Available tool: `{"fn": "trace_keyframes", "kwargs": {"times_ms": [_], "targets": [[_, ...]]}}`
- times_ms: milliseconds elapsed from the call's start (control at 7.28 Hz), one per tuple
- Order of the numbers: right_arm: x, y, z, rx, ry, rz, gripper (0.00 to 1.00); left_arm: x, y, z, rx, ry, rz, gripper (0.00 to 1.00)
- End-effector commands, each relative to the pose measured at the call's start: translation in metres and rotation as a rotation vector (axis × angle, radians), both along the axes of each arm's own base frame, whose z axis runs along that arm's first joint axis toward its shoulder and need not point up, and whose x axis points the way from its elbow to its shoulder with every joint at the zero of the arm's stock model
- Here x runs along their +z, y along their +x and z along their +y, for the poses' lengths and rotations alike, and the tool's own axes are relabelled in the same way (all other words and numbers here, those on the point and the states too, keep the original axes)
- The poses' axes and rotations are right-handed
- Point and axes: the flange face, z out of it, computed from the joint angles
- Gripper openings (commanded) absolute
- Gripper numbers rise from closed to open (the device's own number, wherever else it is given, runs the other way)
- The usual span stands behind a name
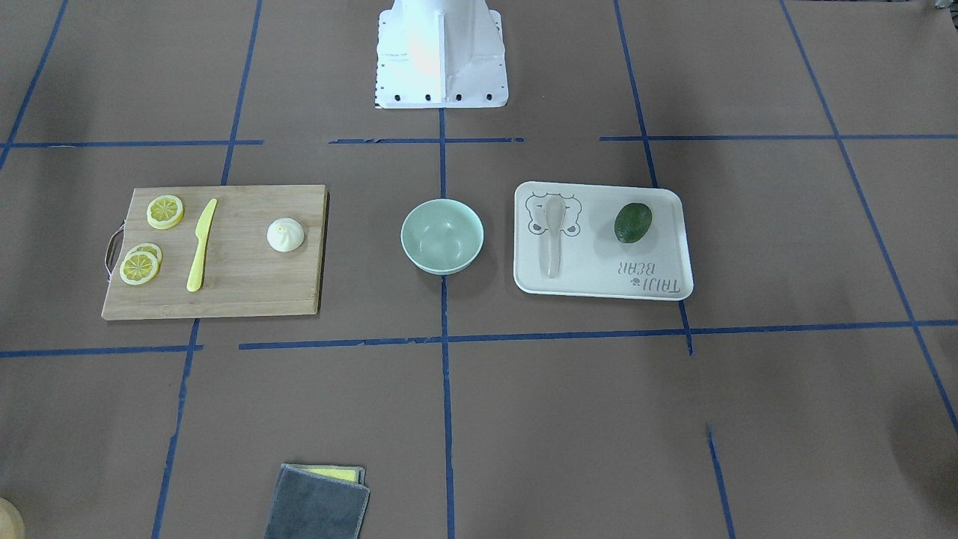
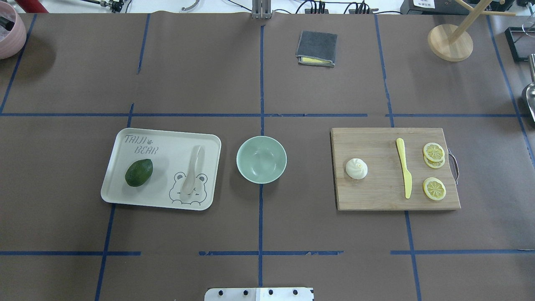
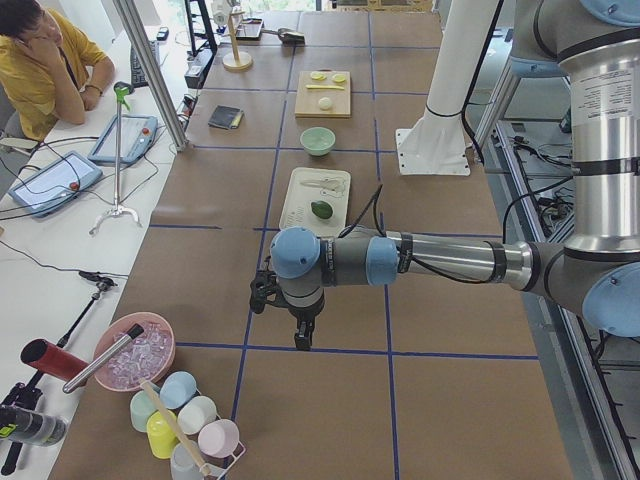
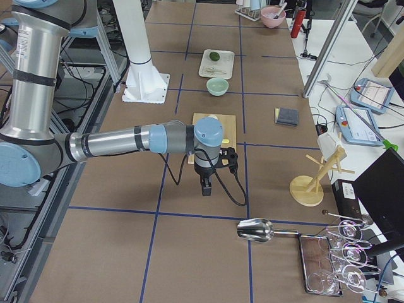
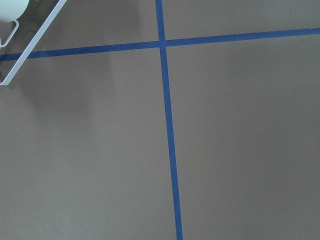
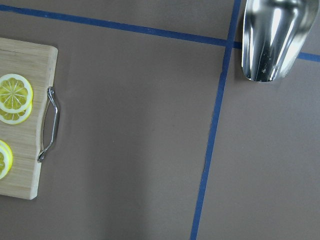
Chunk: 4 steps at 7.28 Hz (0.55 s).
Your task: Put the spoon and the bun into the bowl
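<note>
The beige spoon [image 1: 552, 238] lies on the bear-printed tray [image 1: 599, 278], also in the overhead view [image 2: 192, 171]. The white pleated bun [image 1: 285, 235] sits on the wooden cutting board [image 1: 247, 281], also overhead [image 2: 356, 169]. The mint-green bowl [image 1: 441, 235] stands empty between tray and board, also overhead [image 2: 261, 159]. My left gripper [image 3: 300, 335] hangs over bare table well off to the tray's side. My right gripper [image 4: 206, 188] hangs just beyond the board's handle end. Both show only in side views, so I cannot tell whether they are open or shut.
A green avocado [image 1: 633, 222] lies on the tray. A yellow knife [image 1: 201, 245] and lemon slices [image 1: 165, 211] lie on the board. A folded grey cloth [image 2: 317, 48] lies at the far side. A metal scoop [image 6: 272, 37] and a wooden stand [image 2: 450, 42] are beyond the board.
</note>
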Motion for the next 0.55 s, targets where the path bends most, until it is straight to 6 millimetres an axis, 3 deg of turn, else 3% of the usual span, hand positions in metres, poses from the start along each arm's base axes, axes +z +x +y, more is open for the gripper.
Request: {"fn": "trace_keyframes", "kwargs": {"times_ms": [0,275,412], "targets": [[0.001,0.0012,0.0037,-0.001,0.0,0.016,1.0,-0.0229,-0.0009,-0.0044,-0.002,0.046,-0.003,1.0],[0.0015,0.0008,0.0049,-0.001,-0.002,0.009,1.0,-0.0175,0.0007,-0.0036,-0.001,0.037,0.002,1.0],[0.0016,0.001,0.0048,0.002,-0.004,0.011,1.0,-0.0256,0.0012,-0.0131,0.0,0.06,0.0,1.0]]}}
